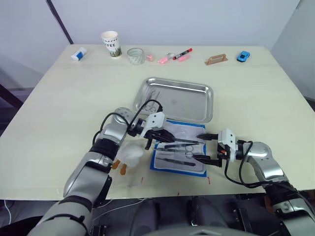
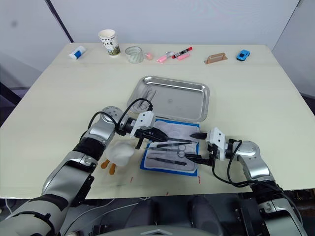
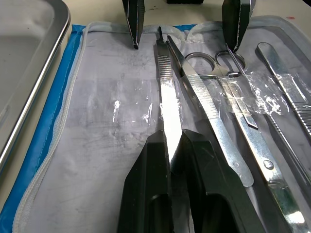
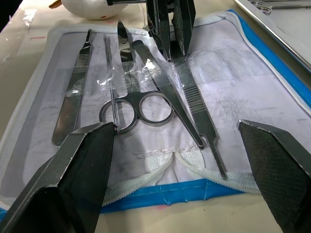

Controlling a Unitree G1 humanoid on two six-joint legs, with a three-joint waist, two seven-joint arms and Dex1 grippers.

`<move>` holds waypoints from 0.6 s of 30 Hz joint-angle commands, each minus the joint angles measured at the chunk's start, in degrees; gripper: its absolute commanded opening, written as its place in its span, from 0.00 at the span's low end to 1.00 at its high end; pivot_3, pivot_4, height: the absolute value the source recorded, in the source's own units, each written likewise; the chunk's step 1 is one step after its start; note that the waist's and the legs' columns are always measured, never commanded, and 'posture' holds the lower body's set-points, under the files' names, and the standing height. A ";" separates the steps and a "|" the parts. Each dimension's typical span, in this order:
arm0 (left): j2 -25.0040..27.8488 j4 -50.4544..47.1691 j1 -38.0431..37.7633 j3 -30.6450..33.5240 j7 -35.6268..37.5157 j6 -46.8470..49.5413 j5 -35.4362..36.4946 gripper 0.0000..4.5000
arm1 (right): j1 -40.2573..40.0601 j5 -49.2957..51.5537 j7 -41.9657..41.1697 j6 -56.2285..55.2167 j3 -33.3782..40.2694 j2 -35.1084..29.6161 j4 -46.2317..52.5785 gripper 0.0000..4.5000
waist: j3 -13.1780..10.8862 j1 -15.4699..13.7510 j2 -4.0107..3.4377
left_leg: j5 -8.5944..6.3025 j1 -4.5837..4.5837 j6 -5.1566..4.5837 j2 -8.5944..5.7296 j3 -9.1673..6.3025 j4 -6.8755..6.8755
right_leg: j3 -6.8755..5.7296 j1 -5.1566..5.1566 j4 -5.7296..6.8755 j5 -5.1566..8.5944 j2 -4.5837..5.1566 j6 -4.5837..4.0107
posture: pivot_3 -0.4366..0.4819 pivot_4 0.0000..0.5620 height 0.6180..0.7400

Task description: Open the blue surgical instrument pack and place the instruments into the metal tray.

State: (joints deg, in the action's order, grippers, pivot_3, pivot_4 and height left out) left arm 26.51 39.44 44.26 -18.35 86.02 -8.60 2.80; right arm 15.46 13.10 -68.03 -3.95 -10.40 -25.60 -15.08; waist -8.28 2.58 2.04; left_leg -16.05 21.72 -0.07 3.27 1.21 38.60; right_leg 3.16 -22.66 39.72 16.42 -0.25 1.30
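Two claws are at work on the blue surgical instrument pack (image 1: 178, 150), which lies flat and open on the table (image 1: 59, 103), just in front of the metal tray (image 1: 176, 99), so the tools inside are easy to reach. The left gripper (image 3: 171, 145) has its fingers nearly closed on one end of a scalpel handle, I think to lift it out. The right gripper (image 1: 205, 146) is wide open with nothing in it, both fingers reaching over the pack's edge, maybe to keep the pack from sliding. The instruments (image 4: 146, 92) lie side by side under clear bands, long way running from one claw across to the other, along the tray's front rim
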 commanded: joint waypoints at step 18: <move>2.58 -9.63 3.55 -0.94 -1.61 12.26 -3.61 0.00 | -1.76 -3.19 0.32 3.04 -3.33 0.11 -4.39 0.98 | -0.01 0.01 0.00 | 0.00 0.01 0.00 0.00 0.00 0.00 | 0.00 -0.01 0.00 0.00 -0.02 0.00 | 0.48 0.27 0.88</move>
State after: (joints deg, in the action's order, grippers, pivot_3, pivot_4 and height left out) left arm 28.05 32.39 46.36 -19.77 85.77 1.81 -0.09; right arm 15.57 13.10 -68.09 -3.90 -10.41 -25.61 -15.10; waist -8.29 2.59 2.04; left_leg -16.05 21.73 -0.07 3.28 1.19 38.60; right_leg 3.16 -22.67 39.72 16.43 -0.26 1.30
